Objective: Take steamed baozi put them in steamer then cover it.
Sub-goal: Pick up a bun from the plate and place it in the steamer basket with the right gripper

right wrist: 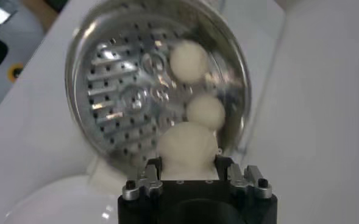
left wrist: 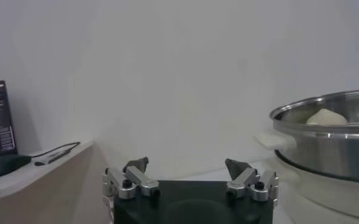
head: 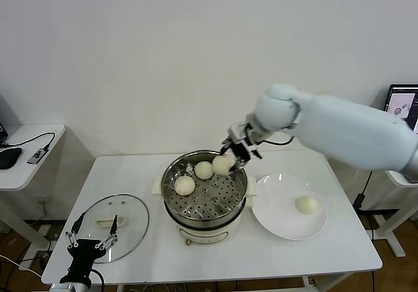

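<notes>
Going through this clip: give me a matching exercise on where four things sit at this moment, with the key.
Things:
1. cover
2. right end effector
3. left end effector
4. plate

Places or states:
A. holds one baozi
B. open, at the table's near-left edge
C. flat on the table, left of the steamer
D. shut on a baozi above the steamer

Pairs: 1-C, 2-D, 3-B, 4-A

**Hidden and cut-off bits**

Right gripper (right wrist: 188, 173) fingertips are sitting on either side of the baozi (right wrist: 187, 152) in the right wrist view, so contact is showing. Steamer (left wrist: 325, 137) is running off the edge in the left wrist view, only one bun top (left wrist: 327, 117) peeking over the rim. Left gripper (head: 91, 241) base is getting cropped by the head view's lower edge. Monitor (head: 403, 106) is cut by the edge, screen too small to read.
</notes>
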`<state>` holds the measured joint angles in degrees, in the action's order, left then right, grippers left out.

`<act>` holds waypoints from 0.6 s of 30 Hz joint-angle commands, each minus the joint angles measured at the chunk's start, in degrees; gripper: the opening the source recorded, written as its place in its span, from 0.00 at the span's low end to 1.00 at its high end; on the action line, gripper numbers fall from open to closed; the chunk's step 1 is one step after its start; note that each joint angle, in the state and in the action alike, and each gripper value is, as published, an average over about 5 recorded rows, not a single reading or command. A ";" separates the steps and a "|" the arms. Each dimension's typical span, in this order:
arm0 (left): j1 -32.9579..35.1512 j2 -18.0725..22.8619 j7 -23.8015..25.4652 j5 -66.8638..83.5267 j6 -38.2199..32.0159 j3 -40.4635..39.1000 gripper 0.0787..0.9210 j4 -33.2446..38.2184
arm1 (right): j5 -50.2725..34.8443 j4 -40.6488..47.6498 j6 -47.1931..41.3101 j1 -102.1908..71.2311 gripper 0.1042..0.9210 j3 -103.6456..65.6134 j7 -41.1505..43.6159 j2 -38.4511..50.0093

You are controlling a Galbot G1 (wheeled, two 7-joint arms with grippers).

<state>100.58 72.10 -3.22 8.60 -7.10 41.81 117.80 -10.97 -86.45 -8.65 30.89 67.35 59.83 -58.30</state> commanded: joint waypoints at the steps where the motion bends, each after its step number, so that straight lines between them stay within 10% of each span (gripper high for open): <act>1: -0.01 0.25 -0.07 0.03 -0.09 0.19 0.88 -0.18 | 4.38 1.83 14.74 -1.64 0.55 5.16 -1.01 -8.48; 18: -0.39 0.86 -0.28 -0.40 -0.02 -0.01 0.88 -0.83 | 13.92 6.08 28.11 -4.57 0.56 6.65 -1.05 -9.99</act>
<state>100.24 72.92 -3.47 8.24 -7.18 41.92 117.00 -0.94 -81.74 12.17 27.25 72.85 58.95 -66.54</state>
